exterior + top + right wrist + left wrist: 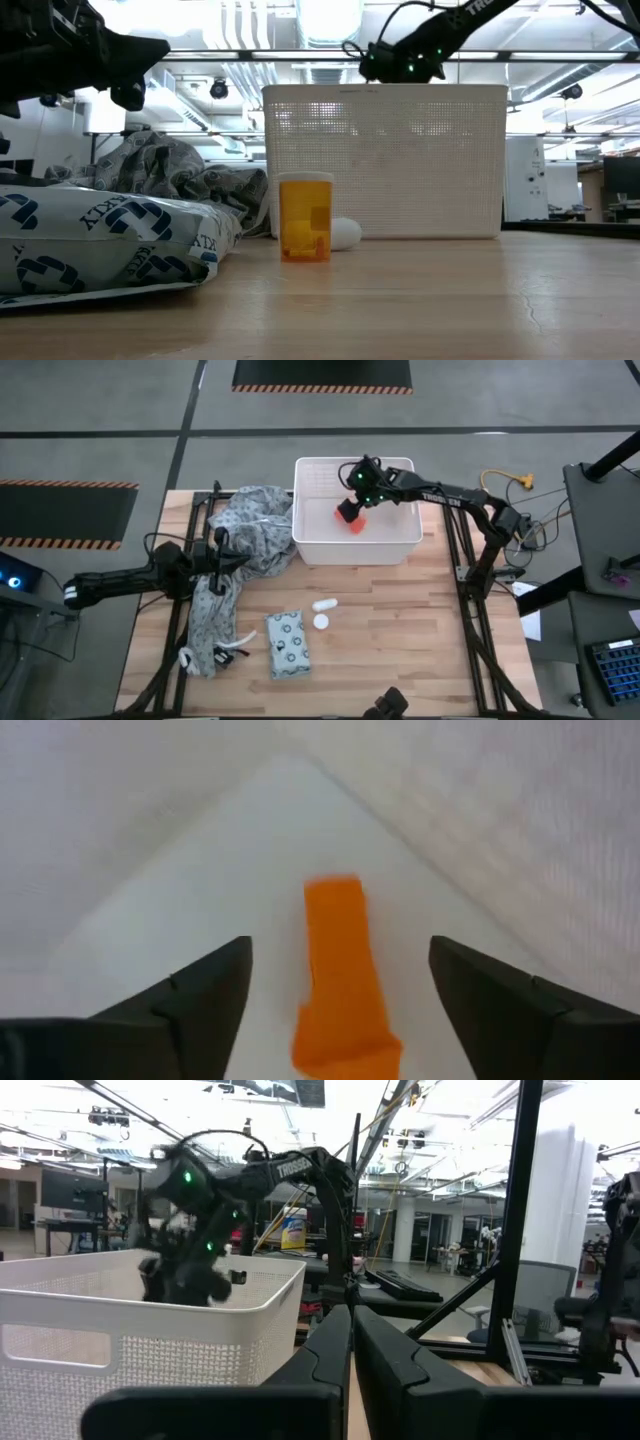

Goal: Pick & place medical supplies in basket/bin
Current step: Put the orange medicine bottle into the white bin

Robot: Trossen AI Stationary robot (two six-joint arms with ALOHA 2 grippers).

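Observation:
My right gripper [350, 510] [340, 948] is open inside the white perforated bin [312, 545] [385, 160], pointing down. The orange tapered piece [338, 975] [358, 527] sits between and below its spread fingers without touching them; whether it lies on the bin floor I cannot tell. My left gripper [232, 557] [352, 1342] is shut and hovers over a grey patterned cloth [245, 525]. On the table lie the pale-green packet [287, 644] [100, 240] and a small white piece [324, 604] [345, 233]. An amber vial [305, 217] stands upright, its white top [321, 622] showing from above.
The grey cloth drapes from beside the bin's left wall down toward the table's near left [205, 630]. Bare wood lies right of the packet and in front of the bin [400, 620]. Black frame rails run along both table sides.

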